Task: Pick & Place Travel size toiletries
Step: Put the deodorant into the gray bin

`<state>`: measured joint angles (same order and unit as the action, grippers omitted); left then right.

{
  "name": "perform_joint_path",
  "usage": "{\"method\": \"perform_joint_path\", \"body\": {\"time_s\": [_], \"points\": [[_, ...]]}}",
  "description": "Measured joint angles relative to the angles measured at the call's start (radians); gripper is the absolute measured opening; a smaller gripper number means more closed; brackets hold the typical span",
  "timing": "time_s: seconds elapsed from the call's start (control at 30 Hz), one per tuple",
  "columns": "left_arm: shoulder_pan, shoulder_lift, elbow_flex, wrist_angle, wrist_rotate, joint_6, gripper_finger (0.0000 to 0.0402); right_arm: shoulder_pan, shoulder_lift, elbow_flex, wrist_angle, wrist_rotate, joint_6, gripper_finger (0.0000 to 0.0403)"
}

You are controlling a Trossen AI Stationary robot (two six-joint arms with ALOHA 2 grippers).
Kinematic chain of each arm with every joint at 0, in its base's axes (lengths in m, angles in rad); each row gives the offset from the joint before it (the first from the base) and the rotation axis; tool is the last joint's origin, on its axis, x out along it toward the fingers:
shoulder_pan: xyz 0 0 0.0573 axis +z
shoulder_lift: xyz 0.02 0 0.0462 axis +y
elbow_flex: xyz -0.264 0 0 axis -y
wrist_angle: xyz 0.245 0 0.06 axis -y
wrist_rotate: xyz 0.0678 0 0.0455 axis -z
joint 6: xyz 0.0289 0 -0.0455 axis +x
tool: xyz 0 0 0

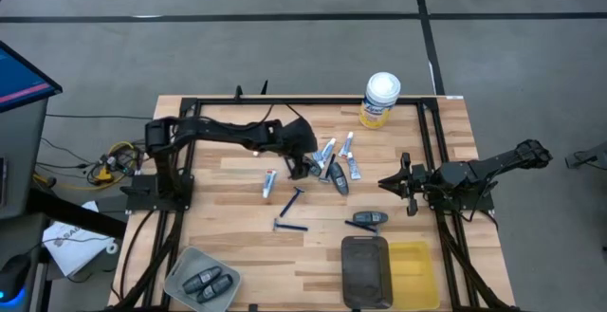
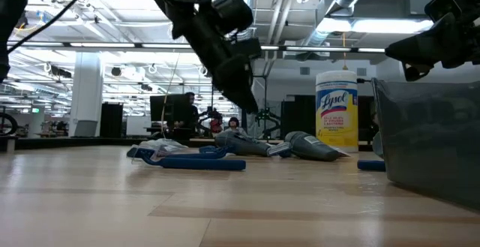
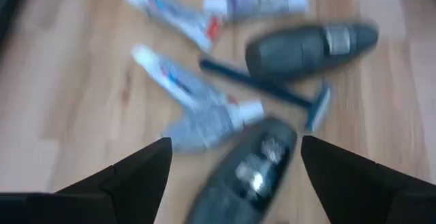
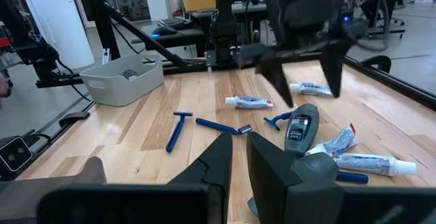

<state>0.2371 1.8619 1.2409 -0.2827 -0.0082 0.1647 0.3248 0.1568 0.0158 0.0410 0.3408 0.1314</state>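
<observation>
Hovering over the toiletry cluster mid-table, left gripper (image 1: 305, 167) stands spread wide, nothing in it, straddling a dark grey oblong piece (image 3: 245, 173). White tubes (image 3: 197, 105) and a blue razor (image 3: 272, 91) lie just beside it. Right gripper (image 1: 402, 185) waits near the table's right edge, fingers pinched together, empty. Two grey pieces sit in the grey bin (image 1: 180, 266).
</observation>
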Motion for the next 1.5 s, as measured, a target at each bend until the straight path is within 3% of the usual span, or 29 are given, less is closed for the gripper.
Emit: {"method": "perform_joint_path", "body": {"time_s": [0.63, 1.2, 1.5], "points": [[0.0, 0.119, -0.001, -0.021, -0.007, 0.062, 0.0323, 0.0, 0.0, 0.0, -0.001, 0.0, 0.0, 0.004], [-0.005, 0.119, -0.03, -0.039, 0.005, 0.064, 0.0225, 0.0, 0.0, 0.0, -0.002, 0.0, 0.0, 0.004], [-0.012, 0.119, -0.03, -0.038, -0.002, 0.063, 0.0216, 0.0, 0.0, 0.0, -0.002, 0.0, 0.0, 0.004]]}}
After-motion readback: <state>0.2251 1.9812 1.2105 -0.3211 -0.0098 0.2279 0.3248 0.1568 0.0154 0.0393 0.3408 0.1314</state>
